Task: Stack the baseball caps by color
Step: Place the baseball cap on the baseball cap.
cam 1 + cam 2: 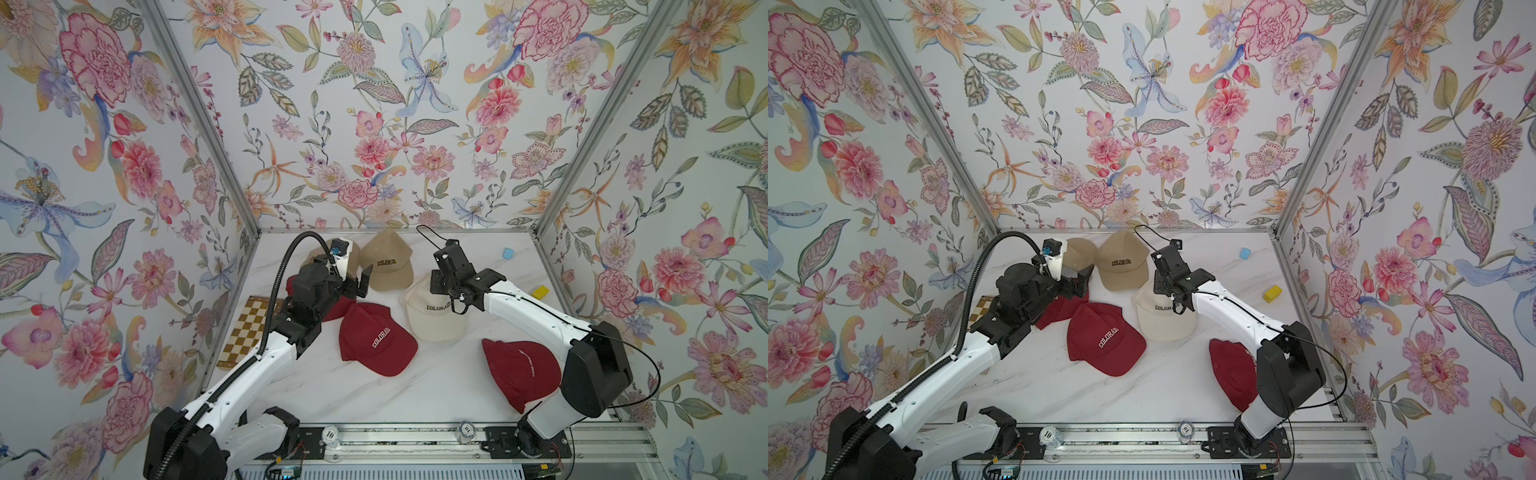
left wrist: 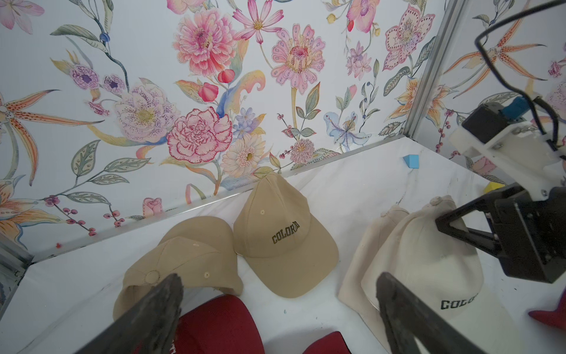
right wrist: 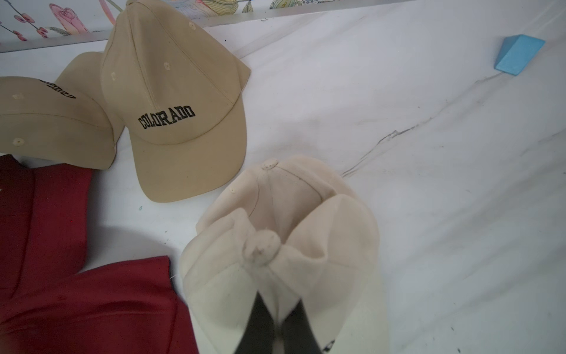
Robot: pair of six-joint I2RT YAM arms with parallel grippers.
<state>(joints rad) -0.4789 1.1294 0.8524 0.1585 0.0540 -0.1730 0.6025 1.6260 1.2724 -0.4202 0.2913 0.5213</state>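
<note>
My right gripper (image 3: 280, 306) is shut on the crown of a cream baseball cap (image 1: 436, 316), pinching its cloth. That cap lies over a second cream one (image 2: 366, 245). My left gripper (image 2: 280, 285) is open with nothing between its fingers, and hovers over a dark red cap (image 2: 214, 328) partly hidden under the arm. Two tan caps lie at the back, one showing COLORADO (image 1: 386, 262) and one behind the left wrist (image 2: 183, 254). Another red cap (image 1: 376, 340) sits mid-table, and a third (image 1: 519, 370) lies beside the right arm's base.
A checkered wooden board (image 1: 245, 332) lies at the left wall under the left arm. A blue block (image 1: 508, 252) and a yellow block (image 1: 540, 292) sit near the right wall. Two poker chips (image 1: 331, 436) rest on the front rail. Flowered walls close three sides.
</note>
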